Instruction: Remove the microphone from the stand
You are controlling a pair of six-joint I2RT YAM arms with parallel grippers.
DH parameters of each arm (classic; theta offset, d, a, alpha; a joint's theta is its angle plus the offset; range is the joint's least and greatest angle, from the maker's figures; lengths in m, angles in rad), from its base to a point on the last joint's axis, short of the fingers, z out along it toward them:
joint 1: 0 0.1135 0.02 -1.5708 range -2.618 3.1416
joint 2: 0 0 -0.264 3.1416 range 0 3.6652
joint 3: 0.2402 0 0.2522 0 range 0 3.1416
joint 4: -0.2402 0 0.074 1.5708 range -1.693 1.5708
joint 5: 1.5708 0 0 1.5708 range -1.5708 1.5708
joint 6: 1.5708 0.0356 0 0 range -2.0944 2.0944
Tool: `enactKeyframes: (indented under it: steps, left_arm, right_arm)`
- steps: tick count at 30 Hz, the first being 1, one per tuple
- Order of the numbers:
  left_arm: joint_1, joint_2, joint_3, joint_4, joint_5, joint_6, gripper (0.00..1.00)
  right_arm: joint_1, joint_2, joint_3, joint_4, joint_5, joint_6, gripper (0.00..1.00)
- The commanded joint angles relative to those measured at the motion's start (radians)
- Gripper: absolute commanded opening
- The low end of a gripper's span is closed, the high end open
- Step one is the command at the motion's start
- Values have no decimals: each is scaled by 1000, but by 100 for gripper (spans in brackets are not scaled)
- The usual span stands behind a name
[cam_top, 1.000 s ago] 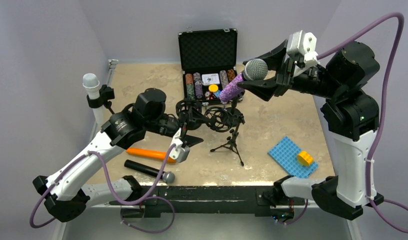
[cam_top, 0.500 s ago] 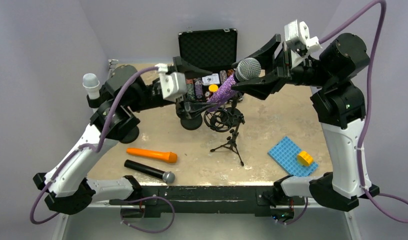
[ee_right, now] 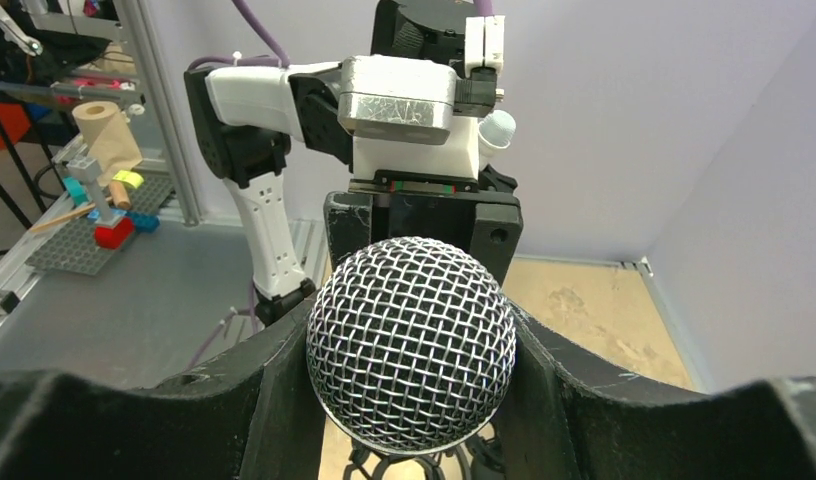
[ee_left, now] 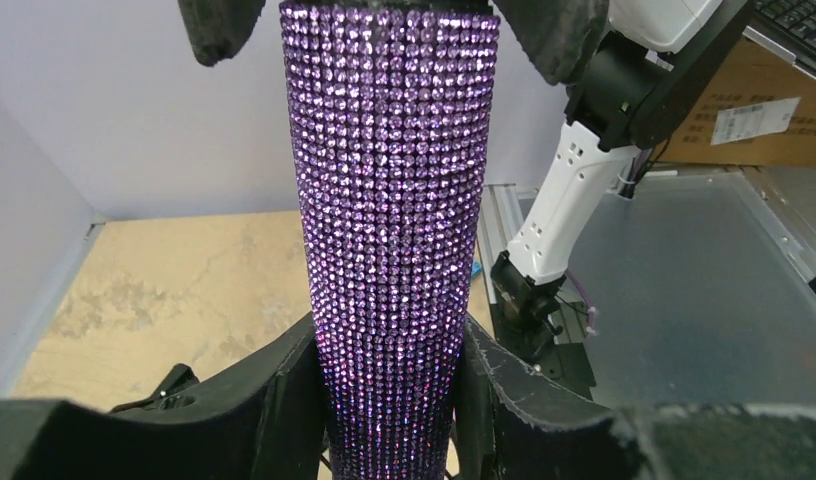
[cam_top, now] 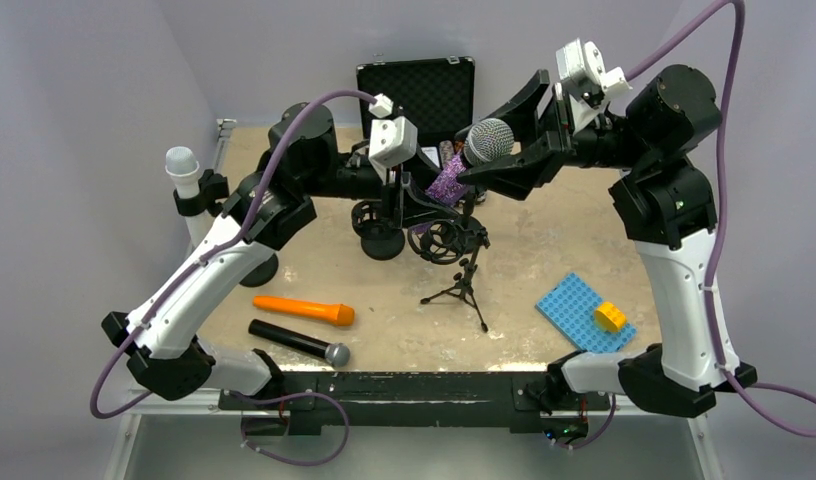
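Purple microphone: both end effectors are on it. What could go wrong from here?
Left end effector grips the handle, right end effector the mesh head of the purple microphone: uneven pulls could twist it loose. The round head may slip. The tripod stand just below could get knocked over.

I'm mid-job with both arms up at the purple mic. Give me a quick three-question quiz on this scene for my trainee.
1. True or false: the left gripper is clamped on the mesh head of the purple microphone.
2. What sits on the blue plate? A) yellow brick B) poker chip C) orange microphone
3. Fill in: the lid of the case at the back of the table stands ____.

Key: 1 false, the right gripper holds the mesh head; 2 A; 3 open.
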Motion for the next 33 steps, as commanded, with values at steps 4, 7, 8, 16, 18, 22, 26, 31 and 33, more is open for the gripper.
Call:
enactKeyframes:
  steps: [4,7,8,16,18,22,26,31,33]
  left_arm:
    - [52,-53,115,-111,-51,101,0]
    - [106,-99,119,-188,-189,198,0]
    - [119,-114,118,-227,-212,248,0]
    - [154,-280,-14,-559,-503,901,0]
    - [204,-304,-26,-623,-523,1002,0]
    - [251,-319,-42,-942,-502,1206,0]
    - [253,-331,-178,-1143,-498,1280,0]
    - [251,-350,-479,-1116,-518,1318,0]
    - [251,-337,-631,-1022,-605,1319,0]
  right_arm:
    - [-1,-63,-69,-17,6,-45,81]
    - [-4,-113,-78,-131,36,-171,85]
    - [-4,-132,-93,-160,56,-200,86]
    - [-60,-233,-195,-305,119,-275,87]
    - [-87,-225,-159,-378,121,-300,87]
    - [-129,-219,-120,-454,141,-338,86]
    - [-155,-225,-129,-443,144,-340,86]
    - [-157,-235,-168,-392,141,-276,85]
    - [-158,-233,-167,-398,138,-266,84]
